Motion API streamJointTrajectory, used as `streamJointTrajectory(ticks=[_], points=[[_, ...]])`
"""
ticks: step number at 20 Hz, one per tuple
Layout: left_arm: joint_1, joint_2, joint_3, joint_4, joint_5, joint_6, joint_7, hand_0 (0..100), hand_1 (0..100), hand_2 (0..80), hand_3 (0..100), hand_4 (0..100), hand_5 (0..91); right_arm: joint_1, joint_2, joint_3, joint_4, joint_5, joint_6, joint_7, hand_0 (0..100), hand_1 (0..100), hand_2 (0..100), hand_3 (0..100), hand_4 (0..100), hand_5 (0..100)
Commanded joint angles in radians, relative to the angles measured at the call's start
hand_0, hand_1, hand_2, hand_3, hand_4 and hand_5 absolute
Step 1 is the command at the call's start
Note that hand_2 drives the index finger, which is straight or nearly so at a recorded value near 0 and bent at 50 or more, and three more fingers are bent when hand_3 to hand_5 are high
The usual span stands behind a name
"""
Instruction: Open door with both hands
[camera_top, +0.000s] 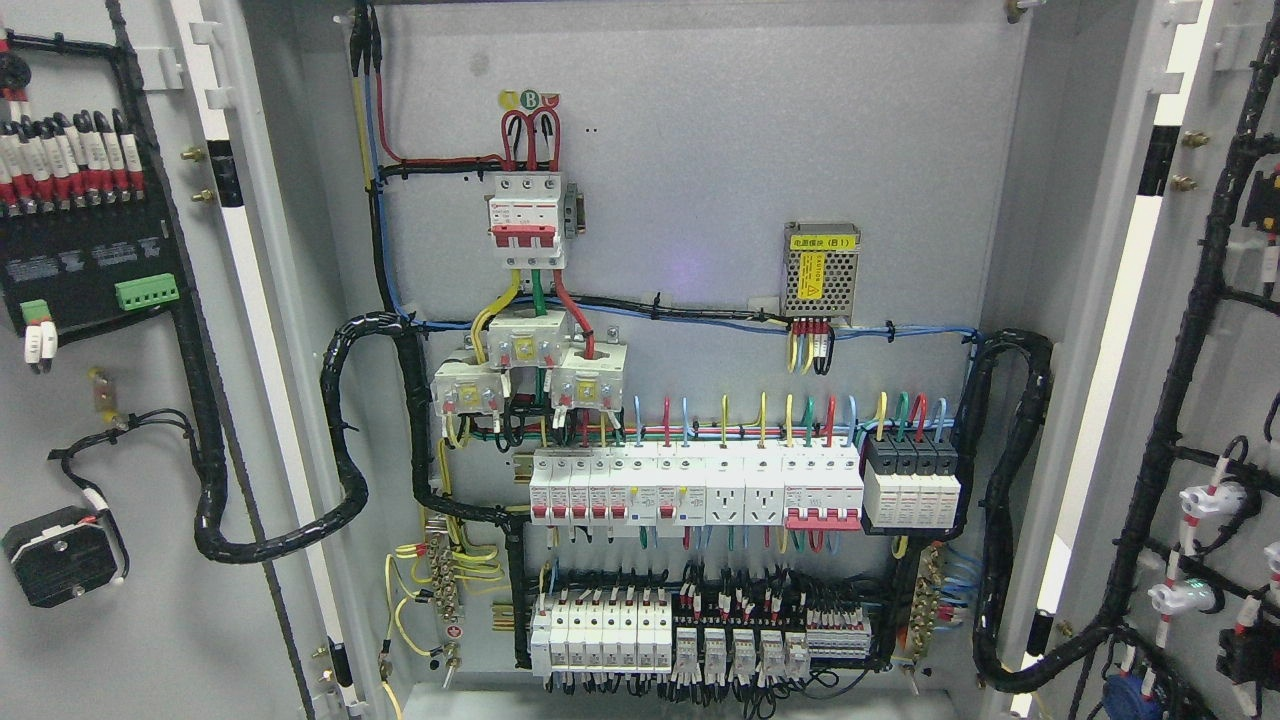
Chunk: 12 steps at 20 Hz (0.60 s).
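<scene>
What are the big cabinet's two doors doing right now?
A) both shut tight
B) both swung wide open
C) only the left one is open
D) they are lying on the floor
B: the left door and the right door both stand swung out to the sides, so the wires and the row of switches on the back panel show. No robot hand is in view.

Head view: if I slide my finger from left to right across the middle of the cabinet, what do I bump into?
Left door → thick black cable loop → red-handled main breaker → metal mesh power box → black cable bundle → right door.
</scene>
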Motion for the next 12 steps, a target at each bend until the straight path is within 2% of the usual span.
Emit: streamJointTrajectory(ticks=[1, 12], points=[[-0.036, 0.027, 0.002, 0.156, -0.006, -0.355, -0.002, 0, 0, 0.0, 0, 0, 0.0, 0.008, 0.004, -0.014, 0.012, -0.039, 0.001, 0.000, 38, 0, 0, 0, 0, 0], [-0.082, 0.047, 0.000, 0.253, -0.007, -0.335, -0.002, 0, 0, 0.0, 0, 0, 0.0, 0.038, 0.004, -0.045, 0.017, -0.040, 0.001, 0.000, 38, 0, 0, 0, 0, 0]])
